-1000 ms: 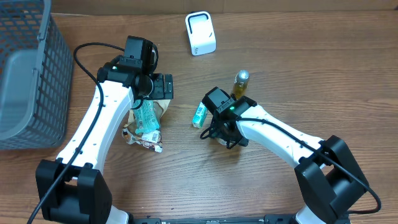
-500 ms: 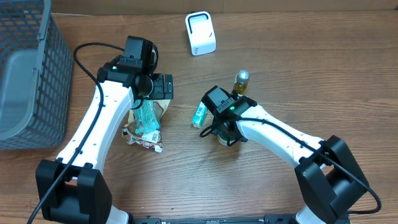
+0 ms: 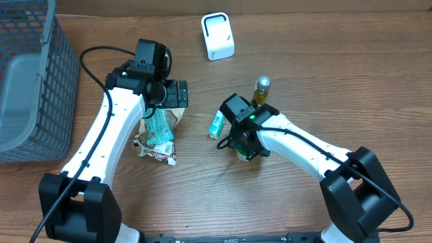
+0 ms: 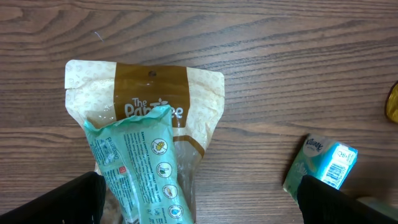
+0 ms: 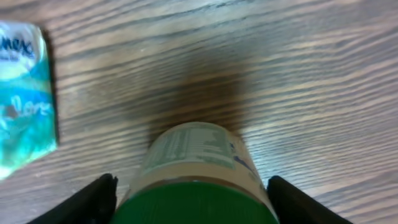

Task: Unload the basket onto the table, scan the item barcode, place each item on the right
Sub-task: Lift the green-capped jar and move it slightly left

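— Overhead: we're poising the right gripper [image 3: 246, 143] over the jar [image 3: 241, 151], just right of centre.
— Left wrist: our left gripper [image 4: 200, 202] is gaping wide, empty. Right wrist: fingers [image 5: 93, 199] are flanking the jar; gripping or not, we can't tell. Rigid, slick, probably light, so we're favouring its green lid [image 5: 196, 202].

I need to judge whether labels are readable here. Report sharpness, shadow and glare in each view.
Right wrist: the green-lidded jar is close and soft, its label print unreadable; a dark shadow lies on the table beyond it. Left wrist: sharp, the brown pouch lettering partly legible, no glare. Overhead: even light, crisp, no glare.
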Controlling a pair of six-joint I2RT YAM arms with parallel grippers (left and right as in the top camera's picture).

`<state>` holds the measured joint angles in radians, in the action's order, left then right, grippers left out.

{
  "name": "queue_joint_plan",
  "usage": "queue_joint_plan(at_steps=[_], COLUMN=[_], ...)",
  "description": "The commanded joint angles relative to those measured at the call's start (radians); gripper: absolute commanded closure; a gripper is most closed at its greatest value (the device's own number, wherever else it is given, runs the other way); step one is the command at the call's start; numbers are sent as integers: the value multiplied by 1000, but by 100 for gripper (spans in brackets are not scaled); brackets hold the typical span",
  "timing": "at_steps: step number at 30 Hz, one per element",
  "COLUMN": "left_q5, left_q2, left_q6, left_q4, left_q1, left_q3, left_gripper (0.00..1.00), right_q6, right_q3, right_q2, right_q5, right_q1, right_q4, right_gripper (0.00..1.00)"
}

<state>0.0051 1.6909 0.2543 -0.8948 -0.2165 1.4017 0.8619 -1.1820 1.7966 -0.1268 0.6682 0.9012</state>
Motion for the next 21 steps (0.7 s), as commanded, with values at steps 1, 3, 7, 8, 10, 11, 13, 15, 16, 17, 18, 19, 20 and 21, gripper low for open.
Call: queue_joint_plan(at_steps=[1, 3, 7, 8, 10, 11, 13, 15, 16, 17, 18, 19, 20, 21], left_q5=[6, 6, 6, 6, 6, 6, 6, 6, 6, 6, 6, 6, 6, 6], left_q2=[2, 2, 2, 2, 2, 2, 2, 2, 2, 2, 2, 2, 2, 2], left_q6=[-15, -15, -15, -15, -15, -15, -15, -15, -15, -15, -15, -15, -15, -15], left_q4=[2, 2, 2, 2, 2, 2, 2, 2, 2, 2, 2, 2, 2, 2], left_q1=[-6, -6, -6, -6, -6, -6, -6, -6, -6, -6, -6, -6, -6, -6], left_q3=[21, 21, 21, 21, 21, 21, 21, 21, 21, 21, 21, 21, 21, 21], left_gripper=[0, 0, 0, 0, 0, 0, 0, 0, 0, 0, 0, 0, 0, 0], right_q6=[2, 3, 4, 4, 3, 3, 6, 6, 6, 6, 6, 6, 5, 5], right_q3=[3, 3, 5, 5, 5, 9, 22, 41, 47, 47, 47, 47, 47, 44], right_q2=[0, 0, 0, 0, 1, 1, 1, 1, 1, 1, 1, 1, 1, 1], right_q5=[11, 0, 1, 1, 1, 1, 1, 9, 10, 13, 13, 13, 13, 13], right_q1=[4, 4, 4, 4, 4, 4, 4, 4, 4, 4, 4, 4, 4, 4], right_q4=[-21, -23, -22, -21, -17, -15, -21, -39, -44, -44, -43, -43, -44, -43], right_gripper=[21, 20, 21, 21, 21, 21, 21, 22, 26, 28, 29, 30, 33, 34])
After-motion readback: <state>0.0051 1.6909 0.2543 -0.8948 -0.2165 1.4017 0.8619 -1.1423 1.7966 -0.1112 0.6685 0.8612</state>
